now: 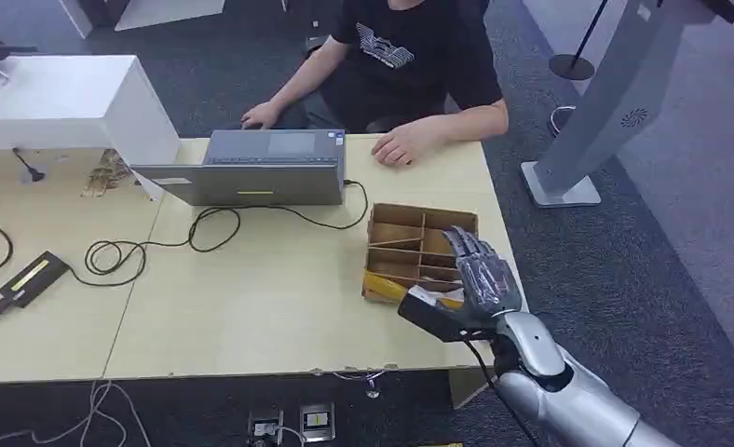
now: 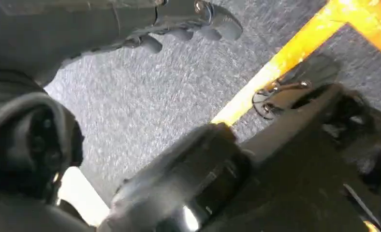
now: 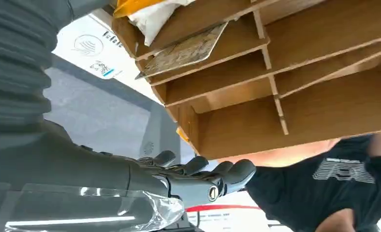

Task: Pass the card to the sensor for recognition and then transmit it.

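Pale wood desk (image 1: 251,307) with grey carpet around it. Right hand (image 1: 480,275) hovers over the compartment box (image 1: 419,244) at four o'clock on the desk, fingers spread and straight, holding nothing. Card (image 3: 183,50) lies slanted in one compartment, beside the palm, long axis along the slot. Left hand (image 2: 188,24) hangs by the floor, apparently empty, so the right is nearer. A person sits at twelve behind the laptop (image 1: 251,168).
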You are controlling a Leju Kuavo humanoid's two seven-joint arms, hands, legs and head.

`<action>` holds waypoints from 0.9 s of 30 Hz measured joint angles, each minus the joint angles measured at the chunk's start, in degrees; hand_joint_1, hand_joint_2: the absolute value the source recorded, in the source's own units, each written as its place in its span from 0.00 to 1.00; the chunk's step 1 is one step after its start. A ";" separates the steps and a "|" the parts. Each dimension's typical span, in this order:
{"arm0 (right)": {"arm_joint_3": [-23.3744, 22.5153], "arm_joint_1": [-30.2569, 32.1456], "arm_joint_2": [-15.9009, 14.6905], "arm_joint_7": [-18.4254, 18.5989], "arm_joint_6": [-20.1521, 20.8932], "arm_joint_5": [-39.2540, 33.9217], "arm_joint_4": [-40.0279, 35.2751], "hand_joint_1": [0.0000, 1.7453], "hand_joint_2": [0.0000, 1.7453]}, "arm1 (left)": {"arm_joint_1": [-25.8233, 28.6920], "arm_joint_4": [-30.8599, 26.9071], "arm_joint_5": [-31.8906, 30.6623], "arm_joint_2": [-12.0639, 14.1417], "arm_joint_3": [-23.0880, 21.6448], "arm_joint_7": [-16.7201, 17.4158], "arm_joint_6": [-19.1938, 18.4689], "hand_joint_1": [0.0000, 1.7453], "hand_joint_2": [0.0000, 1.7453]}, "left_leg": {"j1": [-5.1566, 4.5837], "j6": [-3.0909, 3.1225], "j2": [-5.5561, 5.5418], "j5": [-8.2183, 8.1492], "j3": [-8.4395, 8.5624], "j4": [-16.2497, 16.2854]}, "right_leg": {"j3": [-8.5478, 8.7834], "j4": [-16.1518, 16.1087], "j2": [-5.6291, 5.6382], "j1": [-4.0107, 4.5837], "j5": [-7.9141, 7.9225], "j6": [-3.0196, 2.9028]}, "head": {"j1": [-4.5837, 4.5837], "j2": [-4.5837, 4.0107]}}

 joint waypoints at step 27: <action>0.90 0.27 1.40 3.82 0.15 3.13 3.65 0.00 1.00 | -3.36 -35.44 -51.11 -0.81 22.74 18.80 -0.37 0.00 0.00 | 0.00 0.00 0.02 0.00 0.02 0.02 | 0.01 0.01 0.03 0.00 0.04 -0.04 | 0.02 0.00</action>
